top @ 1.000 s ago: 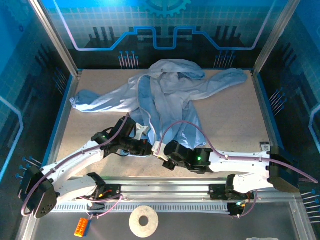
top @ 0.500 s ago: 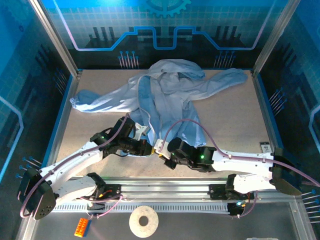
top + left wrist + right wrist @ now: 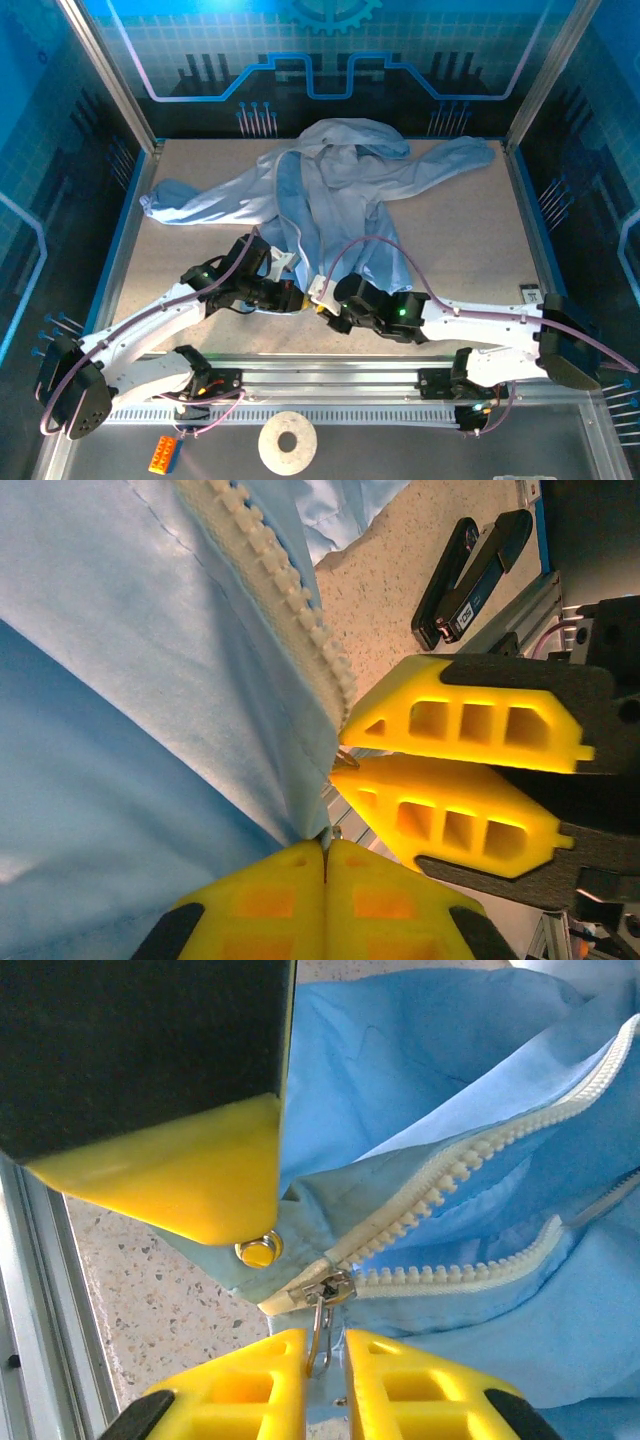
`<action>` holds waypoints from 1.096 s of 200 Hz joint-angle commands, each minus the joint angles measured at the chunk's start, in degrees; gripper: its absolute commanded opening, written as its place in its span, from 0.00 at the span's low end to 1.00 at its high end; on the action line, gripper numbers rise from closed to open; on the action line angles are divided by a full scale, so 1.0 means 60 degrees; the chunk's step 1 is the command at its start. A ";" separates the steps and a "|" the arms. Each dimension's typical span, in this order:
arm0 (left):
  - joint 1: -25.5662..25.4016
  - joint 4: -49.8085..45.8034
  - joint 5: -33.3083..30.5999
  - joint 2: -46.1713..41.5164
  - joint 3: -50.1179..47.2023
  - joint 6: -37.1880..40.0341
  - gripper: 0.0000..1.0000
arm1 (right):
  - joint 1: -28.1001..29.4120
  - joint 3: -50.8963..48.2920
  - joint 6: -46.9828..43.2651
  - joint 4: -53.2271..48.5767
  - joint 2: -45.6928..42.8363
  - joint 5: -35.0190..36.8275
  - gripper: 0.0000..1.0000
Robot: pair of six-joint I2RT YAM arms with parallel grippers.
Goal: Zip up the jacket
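Speckled table [image 3: 470,240] | jacket [image 3: 330,190] hem was clamped in left gripper [image 3: 325,855] | right gripper [image 3: 325,1345] stood narrowly parted astride zipper pull [image 3: 319,1328] | best: nip pull squarely, hem kept taut.

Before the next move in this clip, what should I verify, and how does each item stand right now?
1. Left gripper clamps the hem under the zipper: ok, its jaws are shut on the fabric.
2. Pull tab sits between the fingers of the right gripper: ok.
3. Right gripper has a firm pinch on the tab: not ok, the fingers are still slightly parted around it.
4. Both tooth rows enter the slider at the bottom end: ok.
5. Jacket lies flat ahead of the slider: not ok, it is rumpled.
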 commanded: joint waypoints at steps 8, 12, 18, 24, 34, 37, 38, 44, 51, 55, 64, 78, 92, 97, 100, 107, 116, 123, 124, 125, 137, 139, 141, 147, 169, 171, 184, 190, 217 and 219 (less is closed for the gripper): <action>-0.0074 -0.0252 0.0273 -0.0135 -0.0110 0.0289 0.00 | -0.0111 0.0289 0.0012 0.0136 0.0293 -0.0113 0.16; -0.0072 -0.0251 0.0286 -0.0135 -0.0113 0.0289 0.00 | -0.0113 0.0309 -0.0001 0.0139 0.0319 -0.0123 0.16; -0.0065 -0.0277 0.0274 -0.0135 -0.0115 0.0289 0.00 | -0.0111 0.0332 -0.0009 0.0125 0.0364 -0.0116 0.16; -0.0065 -0.0266 0.0294 -0.0156 -0.0110 0.0289 0.00 | -0.0111 0.0370 -0.0026 0.0112 0.0390 -0.0123 0.16; -0.0070 -0.0275 0.0285 -0.0153 -0.0117 0.0288 0.00 | -0.0111 0.0423 -0.0062 0.0094 0.0450 -0.0114 0.16; -0.0066 -0.0280 0.0285 -0.0158 -0.0114 0.0288 0.00 | -0.0111 0.0439 -0.0066 0.0095 0.0459 -0.0101 0.16; -0.0063 -0.0280 0.0292 -0.0161 -0.0114 0.0288 0.00 | -0.0111 0.0441 -0.0074 0.0095 0.0460 -0.0098 0.16; -0.0062 -0.0294 0.0307 -0.0150 -0.0114 0.0292 0.00 | -0.0112 0.0486 -0.0093 0.0081 0.0489 -0.0081 0.16; -0.0073 -0.0308 0.0309 -0.0161 -0.0122 0.0314 0.00 | -0.0111 0.0518 -0.0100 0.0067 0.0504 -0.0041 0.16; -0.0066 -0.0327 0.0320 -0.0151 -0.0128 0.0318 0.00 | -0.0111 0.0540 -0.0116 0.0066 0.0517 -0.0037 0.16; -0.0073 -0.0353 0.0314 -0.0159 -0.0114 0.0337 0.00 | -0.0114 0.0572 -0.0138 0.0066 0.0523 -0.0017 0.15; -0.0070 -0.0404 0.0367 -0.0159 -0.0114 0.0416 0.00 | -0.0126 0.0594 -0.0143 0.0116 0.0541 -0.0020 0.15; -0.0066 -0.0502 0.0372 -0.0151 -0.0099 0.0500 0.00 | -0.0138 0.0619 -0.0167 0.0136 0.0588 -0.0037 0.12; -0.0063 -0.0547 0.0382 -0.0152 -0.0087 0.0529 0.00 | -0.0141 0.0629 -0.0169 0.0139 0.0601 -0.0037 0.09; -0.0071 -0.0576 0.0374 -0.0161 -0.0085 0.0557 0.00 | -0.0148 0.0645 -0.0169 0.0127 0.0606 -0.0037 0.07; -0.0073 -0.0641 0.0387 -0.0163 -0.0084 0.0616 0.00 | -0.0141 0.0670 -0.0169 0.0087 0.0650 -0.0015 0.01; -0.0071 -0.0765 0.0378 -0.0157 -0.0070 0.0697 0.00 | -0.0141 0.0715 -0.0169 0.0027 0.0708 -0.0009 0.00; -0.0066 -0.0831 0.0372 -0.0172 -0.0055 0.0748 0.00 | -0.0141 0.0736 -0.0168 -0.0016 0.0745 0.0004 0.00; -0.0070 -0.0841 0.0372 -0.0176 -0.0048 0.0752 0.00 | -0.0141 0.0736 -0.0161 -0.0019 0.0749 0.0006 0.00; -0.0072 -0.0847 0.0372 -0.0170 -0.0051 0.0762 0.00 | -0.0141 0.0744 -0.0165 -0.0028 0.0752 0.0006 0.00; -0.0061 -0.0924 0.0367 -0.0188 -0.0068 0.0828 0.00 | -0.0141 0.0755 -0.0150 -0.0065 0.0794 0.0029 0.00; -0.0063 -0.0925 0.0360 -0.0181 -0.0069 0.0841 0.00 | -0.0141 0.0752 -0.0143 -0.0058 0.0797 0.0035 0.00; -0.0064 -0.0943 0.0351 -0.0180 -0.0070 0.0844 0.00 | -0.0141 0.0748 -0.0144 -0.0064 0.0797 0.0036 0.00; -0.0069 -0.0953 0.0318 -0.0179 -0.0083 0.0858 0.00 | -0.0141 0.0752 -0.0126 -0.0066 0.0812 0.0029 0.00; -0.0068 -0.0971 0.0226 -0.0186 -0.0073 0.0861 0.08 | -0.0141 0.0789 -0.0132 -0.0070 0.0853 -0.0096 0.00; -0.0065 -0.0969 0.0204 -0.0192 -0.0071 0.0849 0.11 | -0.0141 0.0794 -0.0127 -0.0074 0.0855 -0.0114 0.00; -0.0056 -0.0926 0.0063 -0.0235 -0.0055 0.0791 0.28 | -0.0141 0.0839 -0.0126 -0.0080 0.0913 -0.0214 0.00; -0.0059 -0.0891 -0.0029 -0.0279 -0.0055 0.0725 0.34 | -0.0141 0.0859 -0.0127 -0.0079 0.0929 -0.0265 0.00; -0.0024 -0.0582 -0.0567 -0.0603 -0.0189 0.0099 0.50 | -0.0141 0.0949 -0.0049 -0.0037 0.1106 -0.0461 0.00; -0.0039 -0.0528 -0.0617 -0.0651 -0.0224 0.0021 0.50 | -0.0141 0.0947 -0.0033 -0.0025 0.1124 -0.0480 0.00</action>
